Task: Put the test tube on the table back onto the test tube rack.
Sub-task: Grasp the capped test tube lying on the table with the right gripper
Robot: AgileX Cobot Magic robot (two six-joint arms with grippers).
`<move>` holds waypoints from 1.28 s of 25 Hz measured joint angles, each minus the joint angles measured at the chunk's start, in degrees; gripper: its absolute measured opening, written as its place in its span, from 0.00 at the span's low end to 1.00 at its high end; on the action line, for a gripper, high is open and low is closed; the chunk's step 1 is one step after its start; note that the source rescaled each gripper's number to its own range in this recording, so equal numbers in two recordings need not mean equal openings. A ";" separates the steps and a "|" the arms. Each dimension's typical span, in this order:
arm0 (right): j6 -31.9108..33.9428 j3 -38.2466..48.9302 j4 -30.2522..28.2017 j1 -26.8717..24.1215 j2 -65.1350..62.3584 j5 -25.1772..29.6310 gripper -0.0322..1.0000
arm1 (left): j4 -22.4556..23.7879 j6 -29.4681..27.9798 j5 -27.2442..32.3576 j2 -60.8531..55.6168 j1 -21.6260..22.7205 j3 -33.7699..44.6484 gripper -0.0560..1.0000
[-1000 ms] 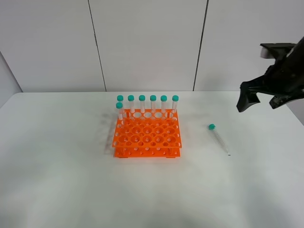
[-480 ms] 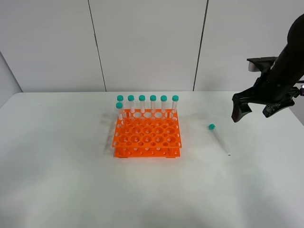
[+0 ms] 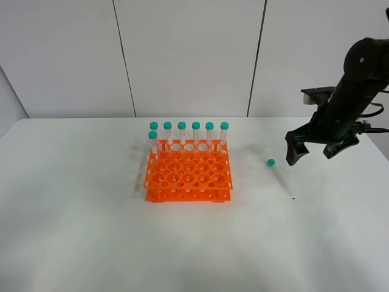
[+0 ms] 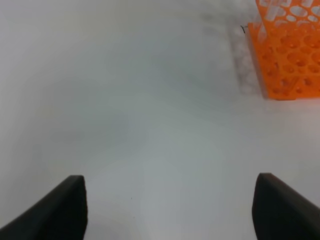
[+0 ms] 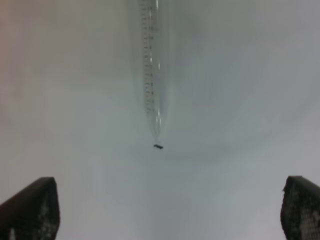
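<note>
- The tube (image 3: 280, 177) is found lying flat on the worktop (image 3: 73, 231), off to the right of the rack (image 3: 188, 173) and well apart from it.
- The right end effector (image 3: 311, 152) is coming down, still well above and behind the tube, jaws spread wide, nothing held. Probably so the tube can be straddled on the way down.
- In the right wrist view the tube's tip (image 5: 157, 127) is seen roughly centred between the fingers (image 5: 30, 210), so the line-up looks decent.
- The left end effector (image 4: 167, 210) is spread wide and empty too, over bare worktop some way from the rack, out of the way.
- Seven other tubes (image 3: 196, 131) are stood at the rack's back, so plenty of holes are left free.
</note>
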 joint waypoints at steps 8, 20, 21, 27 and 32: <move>-0.15 -0.10 0.60 0.00 7.24 -4.41 0.98 | 0.00 0.00 0.00 0.00 0.00 0.00 0.91; 0.53 -0.32 -0.20 2.24 8.44 -7.15 0.98 | 0.00 0.00 0.00 0.00 0.00 0.00 0.91; 0.94 -0.38 -0.20 2.37 8.77 -7.23 0.98 | 0.00 0.00 0.00 0.00 0.00 0.00 0.91; 1.93 -0.38 -0.68 2.37 11.17 -8.99 0.98 | 0.00 0.00 0.00 0.00 0.00 0.00 0.91; 2.22 -0.38 -1.30 2.37 12.32 -11.61 0.98 | 0.00 0.00 0.00 0.00 0.00 0.00 0.91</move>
